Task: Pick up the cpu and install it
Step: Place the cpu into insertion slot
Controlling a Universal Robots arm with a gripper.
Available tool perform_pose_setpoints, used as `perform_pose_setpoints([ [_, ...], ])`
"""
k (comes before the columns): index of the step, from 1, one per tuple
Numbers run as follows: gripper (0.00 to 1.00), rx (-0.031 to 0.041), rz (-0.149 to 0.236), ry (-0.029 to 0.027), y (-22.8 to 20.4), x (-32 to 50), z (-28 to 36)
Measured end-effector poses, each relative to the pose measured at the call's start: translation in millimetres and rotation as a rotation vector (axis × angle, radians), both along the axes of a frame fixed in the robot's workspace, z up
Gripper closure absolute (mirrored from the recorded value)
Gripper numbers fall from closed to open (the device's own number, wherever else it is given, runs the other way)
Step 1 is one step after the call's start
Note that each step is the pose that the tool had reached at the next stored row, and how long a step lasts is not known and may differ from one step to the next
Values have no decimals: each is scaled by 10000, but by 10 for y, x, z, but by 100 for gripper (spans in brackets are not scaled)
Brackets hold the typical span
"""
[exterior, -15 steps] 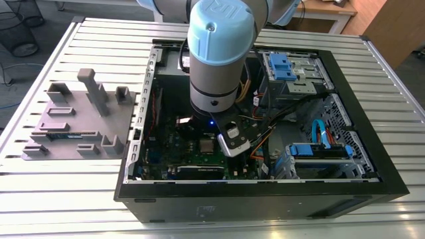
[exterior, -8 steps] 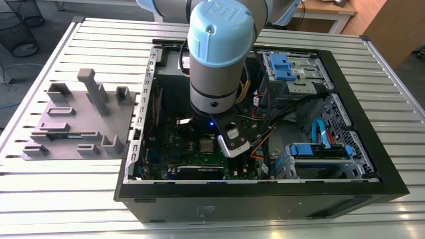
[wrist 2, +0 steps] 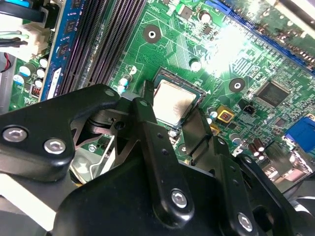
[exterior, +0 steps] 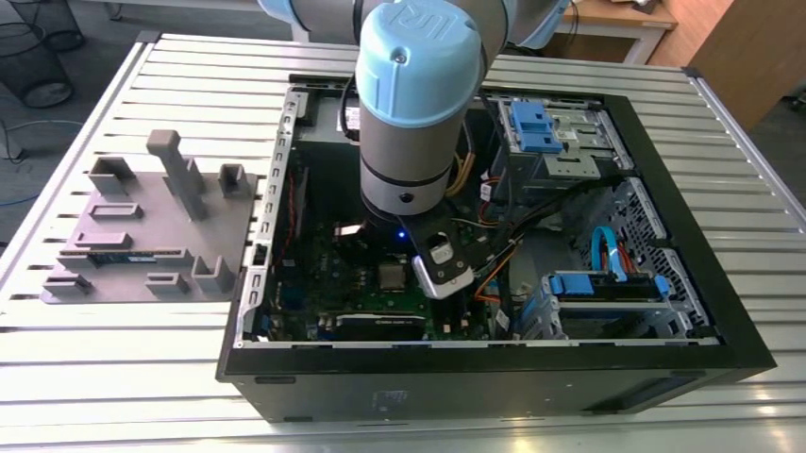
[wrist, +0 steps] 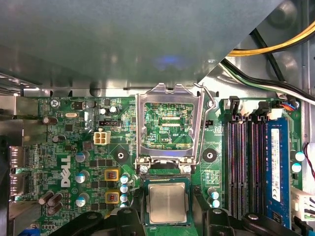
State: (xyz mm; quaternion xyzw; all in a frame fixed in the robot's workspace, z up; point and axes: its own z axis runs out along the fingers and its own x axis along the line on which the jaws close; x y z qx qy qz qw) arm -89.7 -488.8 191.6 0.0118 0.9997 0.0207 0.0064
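Slatted metal bench [exterior: 113, 368] is occupied by an open computer case [exterior: 504, 382]. On its motherboard [wrist: 64, 147], the cpu [wrist: 167, 202] is seen lying flat in the socket beside the raised socket frame [wrist: 141, 123]. It is straddled by the spread end effector [wrist: 168, 212].

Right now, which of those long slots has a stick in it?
The one farthest from the cpu: a blue memory stick fills it; the other slots are empty.

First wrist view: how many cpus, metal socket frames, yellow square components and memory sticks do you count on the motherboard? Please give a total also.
cpu: 1
metal socket frame: 1
yellow square components: 2
memory stick: 1
Total: 5
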Motion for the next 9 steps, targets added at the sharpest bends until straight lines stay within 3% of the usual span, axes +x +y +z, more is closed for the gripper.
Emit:
perform_pose_setpoints([
  [3, 51, -2, 1, -1, 0, 0, 0],
  [4, 58, -2, 1, 0, 0, 0, 0],
  [9, 58, -4, 0, 0, 0, 0, 1],
])
